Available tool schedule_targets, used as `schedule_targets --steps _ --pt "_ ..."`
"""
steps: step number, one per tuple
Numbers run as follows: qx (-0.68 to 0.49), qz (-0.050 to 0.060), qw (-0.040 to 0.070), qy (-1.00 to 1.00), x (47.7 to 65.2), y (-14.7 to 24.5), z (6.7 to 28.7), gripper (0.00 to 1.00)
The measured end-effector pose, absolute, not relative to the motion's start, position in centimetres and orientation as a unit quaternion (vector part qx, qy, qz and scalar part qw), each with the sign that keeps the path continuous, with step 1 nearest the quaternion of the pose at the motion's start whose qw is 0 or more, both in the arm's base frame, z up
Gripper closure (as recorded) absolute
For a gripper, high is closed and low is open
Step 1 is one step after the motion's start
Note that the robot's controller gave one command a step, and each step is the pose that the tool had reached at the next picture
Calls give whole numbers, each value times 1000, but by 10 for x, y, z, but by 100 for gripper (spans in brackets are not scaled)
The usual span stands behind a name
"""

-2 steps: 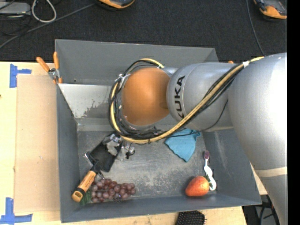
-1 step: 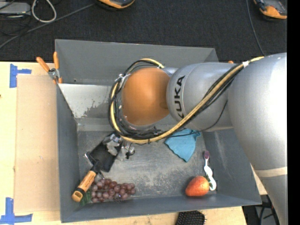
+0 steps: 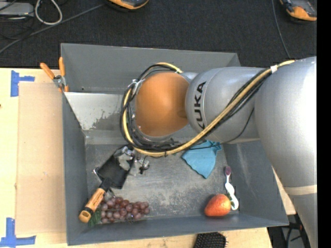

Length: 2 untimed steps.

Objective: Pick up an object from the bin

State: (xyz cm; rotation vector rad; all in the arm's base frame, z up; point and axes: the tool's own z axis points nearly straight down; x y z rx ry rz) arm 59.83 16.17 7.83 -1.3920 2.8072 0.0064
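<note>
We are looking down into the grey bin (image 3: 98,110) and starting at its lower left. There a black tool with an orange handle (image 3: 106,184) is lying aslant, its handle pointing toward the lower left corner and its broad black head pointing up and to the right. Just right of the handle, a bunch of dark grapes (image 3: 123,209) is lying along the bottom wall, close against the handle. Moving right, we are finding the gripper (image 3: 133,161) hanging low at the upper right edge of the tool's black head, left of the bin's middle. We are not able to tell whether it is touching the head, nor whether it is spread or pressed together. Above it the orange cover (image 3: 160,105) on the wrist is hiding much of the bin's upper middle. Further right, a crumpled blue cloth (image 3: 202,159) is lying partly under the arm (image 3: 227,107). In the lower right a red-orange fruit (image 3: 217,205) is resting beside a white toothbrush (image 3: 230,189), the two touching or nearly so.
</note>
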Motion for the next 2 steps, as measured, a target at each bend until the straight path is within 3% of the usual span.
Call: schedule_targets --steps 1,2 --pt "-443 2 2 896 597 162 122 100" --pt "-443 2 4 897 598 163 144 100"
